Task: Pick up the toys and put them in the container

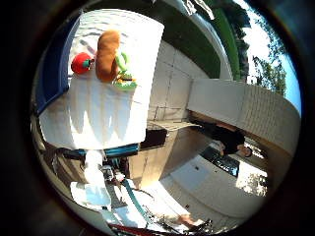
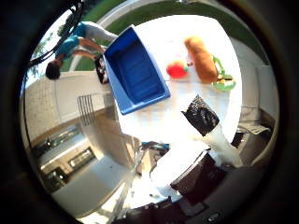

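Three toys, a red one [image 2: 177, 69], a brown one [image 2: 201, 59] and a green one [image 2: 223, 80], lay bunched on the table [image 2: 163, 116] beside the empty blue bin [image 2: 135, 74], so the hand [image 2: 205, 122], one finger straight, grip unclear, risked nudging neighbours away.

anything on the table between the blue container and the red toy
Nothing: in the thumb side view, only bare white table separates the blue container from the red toy.
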